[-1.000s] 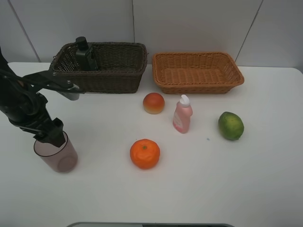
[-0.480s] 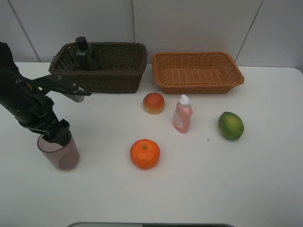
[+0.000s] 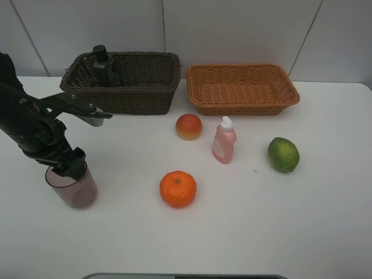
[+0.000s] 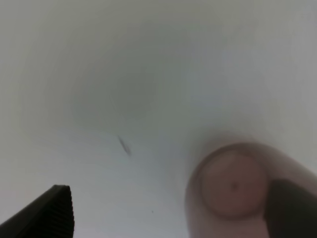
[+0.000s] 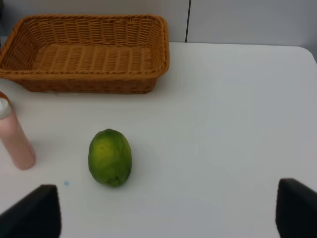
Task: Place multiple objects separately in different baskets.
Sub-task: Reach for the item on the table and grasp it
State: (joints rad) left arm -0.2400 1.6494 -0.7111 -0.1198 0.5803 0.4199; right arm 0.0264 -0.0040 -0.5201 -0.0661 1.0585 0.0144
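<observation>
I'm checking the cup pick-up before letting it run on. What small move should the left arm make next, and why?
Probably close the left gripper on the wall of the purple-brown cup. Its wrist view shows the jaws open, one finger at the cup's mouth, the other well outside, so the upright cup is not yet gripped.

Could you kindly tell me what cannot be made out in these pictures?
Dark bottle: lower part hidden by the dark basket wall, exterior high view.
Cup: blurred and cut off by the frame edge, left wrist view.
Right end effector: only fingertips show at the frame corners, right wrist view.
</observation>
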